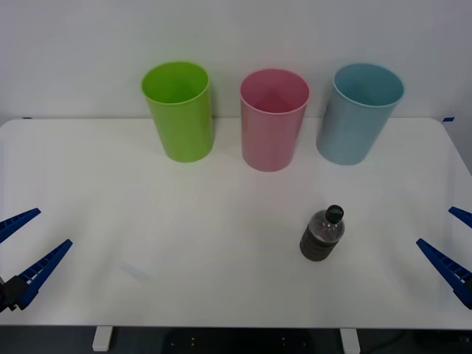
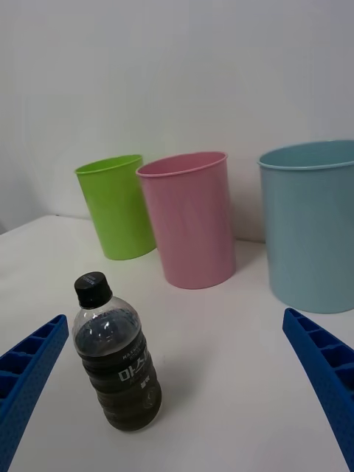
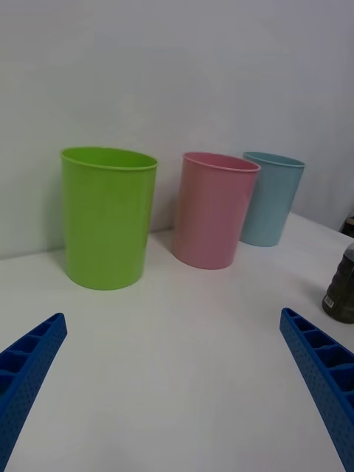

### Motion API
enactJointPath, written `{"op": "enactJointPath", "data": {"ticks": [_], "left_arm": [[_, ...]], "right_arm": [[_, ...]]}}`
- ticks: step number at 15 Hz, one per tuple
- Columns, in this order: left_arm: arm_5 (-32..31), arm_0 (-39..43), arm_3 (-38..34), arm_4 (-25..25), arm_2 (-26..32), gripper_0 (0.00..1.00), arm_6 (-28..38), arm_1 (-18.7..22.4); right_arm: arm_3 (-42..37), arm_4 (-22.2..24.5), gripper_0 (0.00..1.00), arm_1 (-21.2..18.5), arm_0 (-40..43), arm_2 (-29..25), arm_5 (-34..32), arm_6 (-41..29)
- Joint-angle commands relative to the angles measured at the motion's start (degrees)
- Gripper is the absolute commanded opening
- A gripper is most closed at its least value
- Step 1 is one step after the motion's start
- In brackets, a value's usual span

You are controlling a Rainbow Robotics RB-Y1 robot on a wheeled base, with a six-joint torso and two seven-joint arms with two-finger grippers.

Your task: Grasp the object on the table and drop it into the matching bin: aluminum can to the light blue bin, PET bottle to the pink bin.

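Note:
A small PET bottle (image 1: 322, 236) (image 2: 116, 355) with dark brown contents and a black screw cap stands upright on the white table (image 1: 184, 236), right of centre. At the table's right edge my right gripper (image 1: 451, 247) (image 2: 177, 413) is open, a good hand's width from the bottle. My left gripper (image 1: 26, 247) (image 3: 173, 398) is open at the left edge, far from the bottle (image 3: 341, 286). The pink bin (image 1: 273, 119) (image 2: 189, 218) (image 3: 214, 209) stands at the back centre, with the light blue bin (image 1: 360, 112) (image 2: 313, 225) (image 3: 270, 198) to its right.
A lime green bin (image 1: 179, 110) (image 2: 116, 206) (image 3: 107, 215) stands left of the pink one, all three in a row near the table's far edge against a white wall. Open tabletop spreads between the bins and the grippers.

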Motion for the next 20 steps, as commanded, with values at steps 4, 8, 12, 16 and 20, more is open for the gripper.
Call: {"op": "enactJointPath", "data": {"ticks": [4, 8, 12, 16, 20], "left_arm": [[0.00, 0.00, 0.00, 0.00, 0.00, 1.00, 0.00, 0.00], [0.00, 0.00, 0.00, 0.00, 0.00, 1.00, 0.00, 0.00], [0.00, 0.00, 0.00, 0.00, 0.00, 1.00, 0.00, 0.00], [0.00, 0.00, 0.00, 0.00, 0.00, 1.00, 0.00, 0.00], [0.00, 0.00, 0.00, 0.00, 0.00, 1.00, 0.00, 0.00]], "right_arm": [[0.69, 0.55, 1.00, 0.50, 1.62, -0.23, 0.21, 0.09], [0.52, 0.55, 1.00, -0.38, 2.94, 0.91, 0.39, 0.97], [0.43, 0.55, 1.00, -1.52, 4.79, 2.23, 0.39, 3.60], [0.43, 1.34, 1.00, -2.14, 5.84, 4.69, 0.39, 6.24], [0.78, 2.13, 1.00, -2.14, 5.84, 6.62, 1.45, 13.18]]}}
